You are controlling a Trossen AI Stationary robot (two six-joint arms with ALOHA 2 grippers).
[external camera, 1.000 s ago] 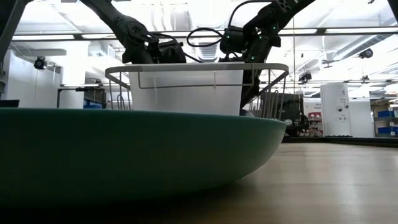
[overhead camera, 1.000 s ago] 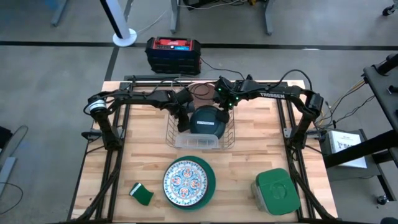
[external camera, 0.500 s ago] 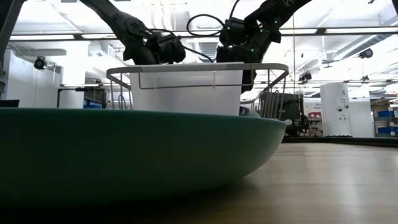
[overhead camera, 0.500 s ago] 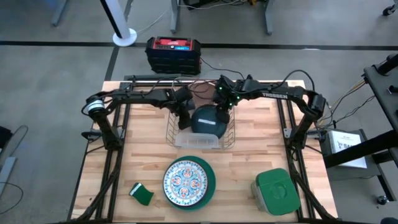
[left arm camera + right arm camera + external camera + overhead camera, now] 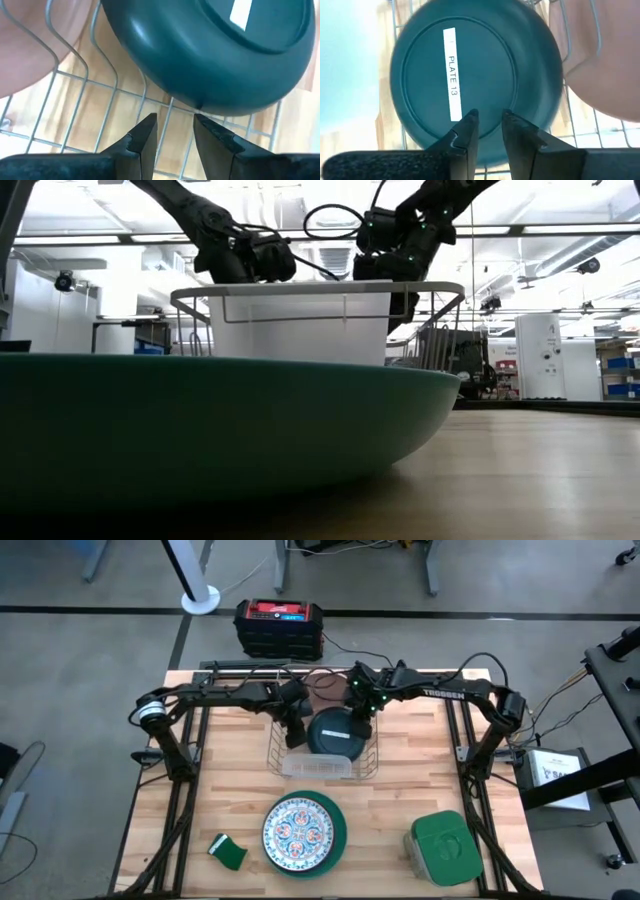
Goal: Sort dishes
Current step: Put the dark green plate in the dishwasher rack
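A dark teal plate (image 5: 337,733) leans in the wire rack (image 5: 285,752) at the table's middle, its underside with a white label (image 5: 451,75) toward my right gripper. A salmon-pink plate (image 5: 30,45) stands beside it in the rack. My left gripper (image 5: 175,120) hangs open over the rack's wires, just below the teal plate's rim, with nothing between its fingers. My right gripper (image 5: 490,117) hovers before the plate's underside with a narrow gap between its fingers, also holding nothing. A white ornamented plate (image 5: 298,831) lies on a teal-green plate (image 5: 340,830) near the front.
A green-lidded container (image 5: 445,848) stands at the front right, and a small green sponge (image 5: 228,851) at the front left. In the low view the teal-green plate (image 5: 200,430) fills the foreground, with the rack (image 5: 320,320) behind it. A black and red box (image 5: 278,625) sits on the floor beyond the far edge.
My right gripper has risen a little above the rack's rim and narrowed its fingers by the dark teal plate, which stays leaning in the rack. My left gripper has shifted slightly at the rack's far left.
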